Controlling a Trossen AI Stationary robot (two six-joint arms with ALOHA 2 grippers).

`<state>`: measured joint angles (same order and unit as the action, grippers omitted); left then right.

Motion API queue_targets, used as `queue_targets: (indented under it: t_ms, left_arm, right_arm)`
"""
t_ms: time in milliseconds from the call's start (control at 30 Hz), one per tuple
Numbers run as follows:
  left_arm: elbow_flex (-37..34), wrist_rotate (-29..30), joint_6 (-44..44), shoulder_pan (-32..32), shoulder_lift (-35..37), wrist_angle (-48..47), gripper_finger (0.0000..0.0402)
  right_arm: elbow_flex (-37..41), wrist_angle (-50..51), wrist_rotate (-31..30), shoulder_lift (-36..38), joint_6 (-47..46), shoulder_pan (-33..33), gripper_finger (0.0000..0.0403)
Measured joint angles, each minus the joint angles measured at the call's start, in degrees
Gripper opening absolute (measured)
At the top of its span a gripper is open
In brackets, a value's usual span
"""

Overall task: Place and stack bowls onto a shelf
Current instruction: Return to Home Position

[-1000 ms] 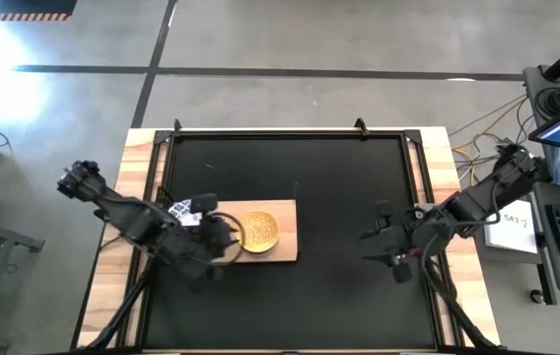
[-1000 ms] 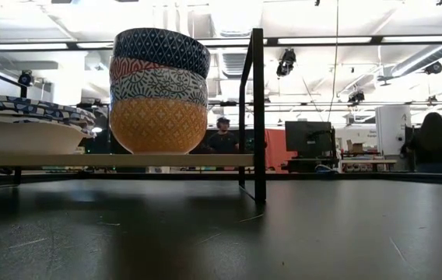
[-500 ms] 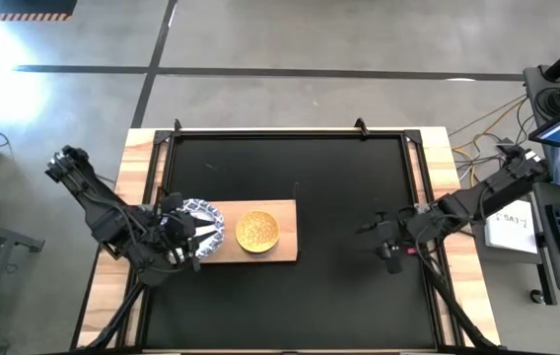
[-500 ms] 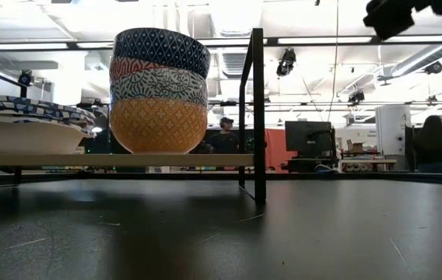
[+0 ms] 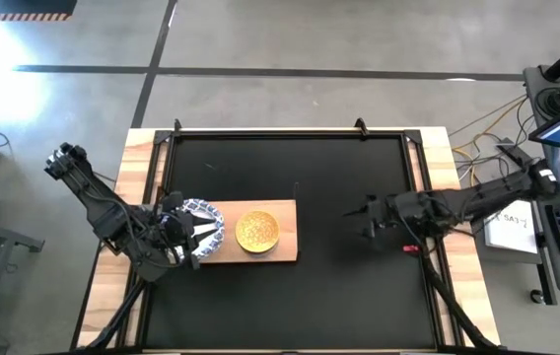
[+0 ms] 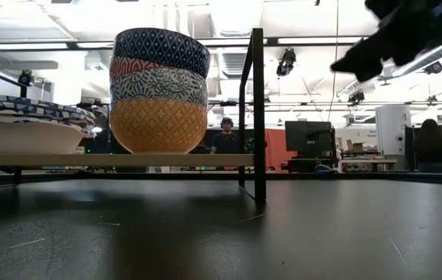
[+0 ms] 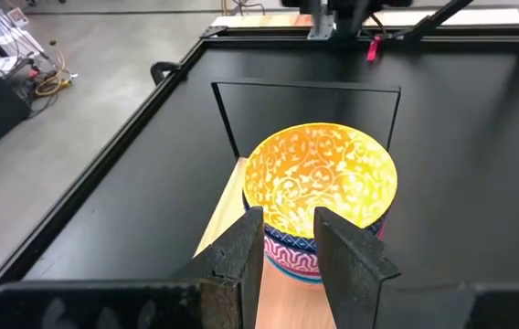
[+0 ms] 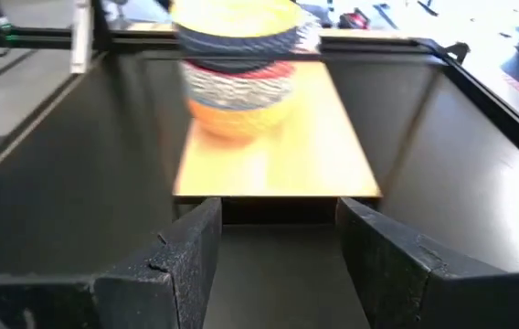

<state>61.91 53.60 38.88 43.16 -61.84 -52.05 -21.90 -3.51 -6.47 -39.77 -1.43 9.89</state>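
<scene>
Stacking looks finished. Step in hand: arms go home.

Left tool (image 7: 289, 219): fingers narrowly parted, empty, at the left end of the shelf (image 5: 285, 251) by the large white bowls (image 5: 204, 212). The small-bowl stack (image 5: 257, 230) is just beyond.

Right tool (image 8: 278, 208): spread, empty, over the tabletop (image 5: 339, 177), well right of the shelf.

Next: lift clear without nudging the stacks.

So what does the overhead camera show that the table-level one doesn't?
Only overhead: the left gripper by the large bowls, and the small bowls' yellow inside. Only table-level: those small bowls side-on as four patterned layers, the shelf raised off the table, and people behind. Both: the shelf, both stacks, the right gripper.
</scene>
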Motion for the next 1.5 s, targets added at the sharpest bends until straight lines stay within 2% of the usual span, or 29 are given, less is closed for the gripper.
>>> queue_targets:
  t_ms: [267,667,867,1500]
  left_arm:
    - [0.0,0.0,-0.4,0.0,0.0,0.0,0.0082]
    - [-0.1,0.9,-0.4,0.0,0.1,-1.5,0.0082]
    - [-0.2,4.0,-0.5,0.0,0.1,-2.5,0.0082]
    - [-0.2,4.1,1.5,0.0,0.1,-2.4,0.0082]
  right_arm:
    - [2.8,-0.3,8.2,1.7,0.7,-12.6,0.0206]
    - [8.4,0.2,8.5,12.6,5.4,-21.3,0.0206]
    - [12.2,-1.8,8.5,17.1,4.5,-22.4,0.0206]
    - [17.3,-1.3,7.9,30.7,6.3,-22.6,0.0205]
